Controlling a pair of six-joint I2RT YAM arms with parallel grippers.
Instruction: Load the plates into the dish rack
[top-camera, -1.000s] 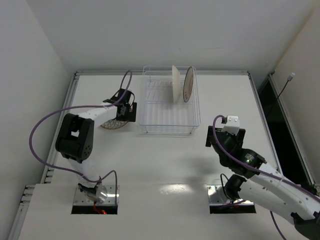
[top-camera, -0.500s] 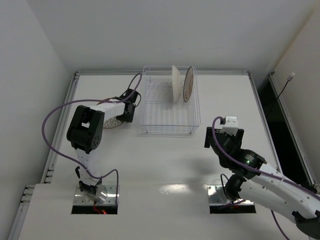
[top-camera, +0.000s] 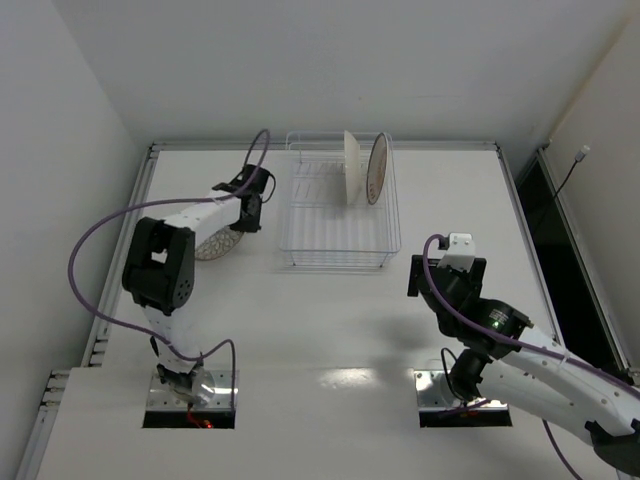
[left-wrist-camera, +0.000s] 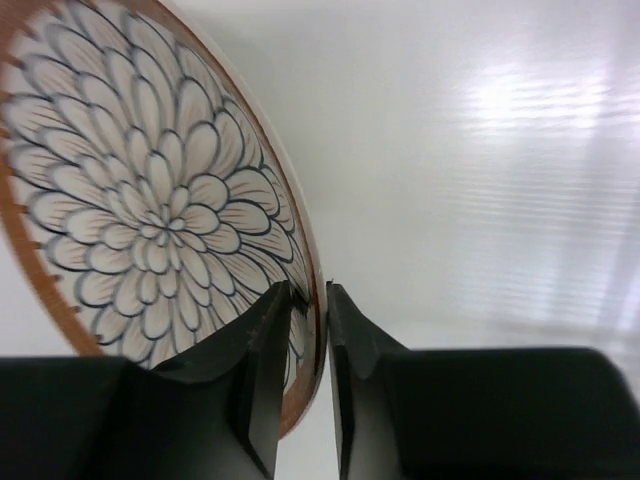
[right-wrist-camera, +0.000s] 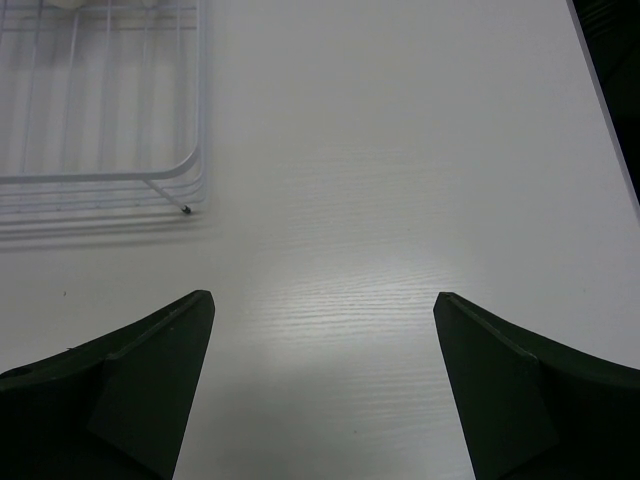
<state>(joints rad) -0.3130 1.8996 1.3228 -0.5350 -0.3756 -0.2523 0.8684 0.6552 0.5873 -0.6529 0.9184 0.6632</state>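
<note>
Just left of the dish rack (top-camera: 335, 265), the left gripper (left-wrist-camera: 311, 292) clamps the rim of the flowered plate (left-wrist-camera: 150, 220), which looks stiff, slippery and fragile, so a firm rim hold seems right; the right gripper (right-wrist-camera: 322, 296) is wide open, empty.

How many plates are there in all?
3. Two plates stand on edge at the rack's far end; the third plate is left of it, rim pinched by the left tool.

Left gripper (left-wrist-camera: 308, 296) seemingly clamped — right gripper (right-wrist-camera: 322, 297) spread
</note>
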